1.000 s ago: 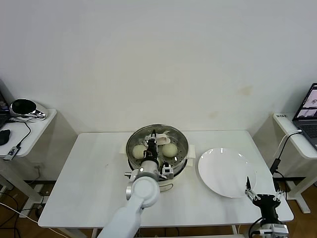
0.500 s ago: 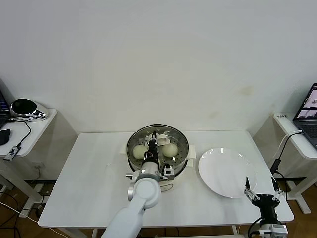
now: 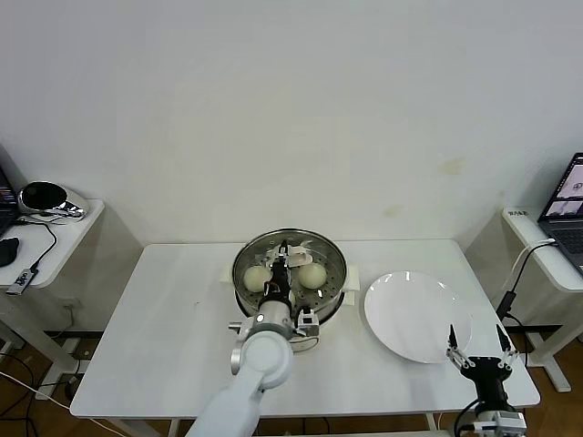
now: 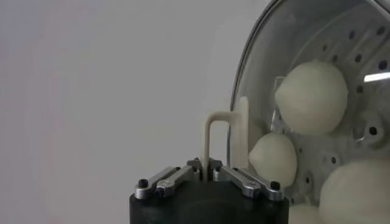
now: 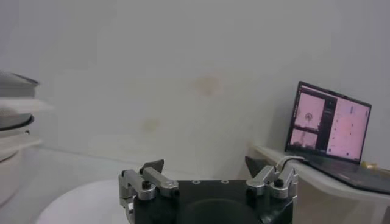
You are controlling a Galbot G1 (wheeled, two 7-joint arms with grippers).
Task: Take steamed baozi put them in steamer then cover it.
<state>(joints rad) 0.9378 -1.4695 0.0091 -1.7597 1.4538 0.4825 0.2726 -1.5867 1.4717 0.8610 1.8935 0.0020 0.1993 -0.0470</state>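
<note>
The steamer (image 3: 333, 261) stands mid-table on its white base. Two steamed baozi (image 3: 257, 276) show inside it in the head view; four baozi (image 4: 312, 97) show in the left wrist view, on the perforated floor inside the shiny rim (image 4: 242, 73). My left gripper (image 3: 284, 251) is over the steamer's middle, starting to open on a thin cream loop handle (image 4: 217, 122). It looks like the handle of a clear lid, but I cannot tell whether the lid rests on the rim. My right gripper (image 3: 475, 346) is open and empty at the table's front right corner.
A flat white plate (image 3: 417, 316) lies right of the steamer, bare, and shows in the right wrist view (image 5: 73, 204). Side tables stand at both ends, with a laptop (image 5: 332, 122) on the right one. A wall is close behind the table.
Almost nothing. My left forearm has shifted slightly toward the table's front while the gripper starts to open on the handle. The right gripper has barely moved.
</note>
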